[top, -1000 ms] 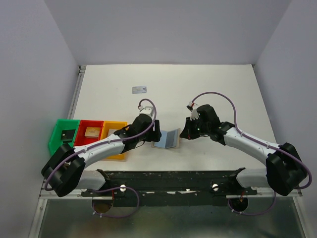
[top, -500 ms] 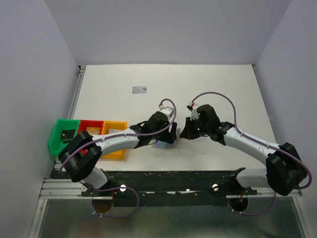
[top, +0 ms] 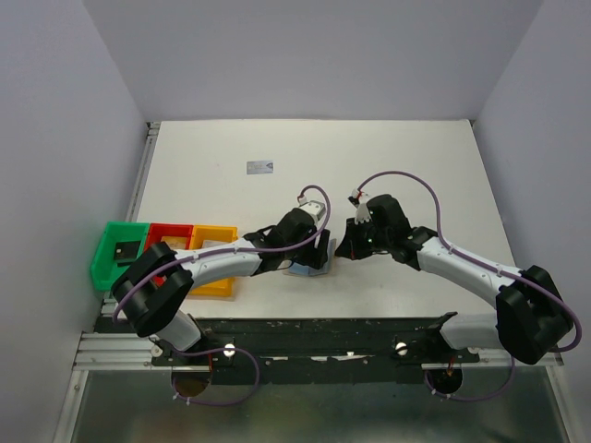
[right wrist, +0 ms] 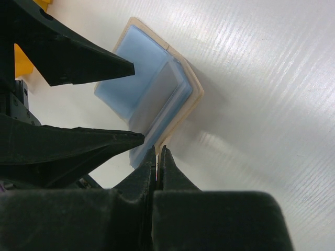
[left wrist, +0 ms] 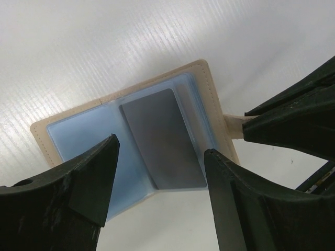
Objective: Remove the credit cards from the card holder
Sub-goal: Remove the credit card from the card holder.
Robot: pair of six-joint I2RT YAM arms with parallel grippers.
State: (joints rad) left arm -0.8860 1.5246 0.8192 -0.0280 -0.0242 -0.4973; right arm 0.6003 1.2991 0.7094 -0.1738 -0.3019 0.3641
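Note:
The card holder (left wrist: 104, 130) lies open on the white table, light-blue panels up, tan border around. A grey credit card (left wrist: 162, 138) sits in its right panel. My left gripper (left wrist: 159, 204) is open just above the holder, one finger over each side; in the top view it (top: 314, 261) covers most of the holder (top: 300, 270). My right gripper (right wrist: 158, 157) is shut on the holder's tan edge tab (left wrist: 233, 123), holding that side slightly raised; it shows in the top view (top: 340, 251) to the holder's right. A silvery-white card (top: 260, 166) lies farther back on the table.
Green (top: 102, 263), red (top: 166, 231) and yellow (top: 217, 281) bins stand in a row at the near left, each with a small card inside. The left arm stretches across in front of them. The table's near edge and the arm bases are close in front of the holder.
My left arm moved a little right above the card holder, then barely moved in the last half second. The right gripper has kept its hold.

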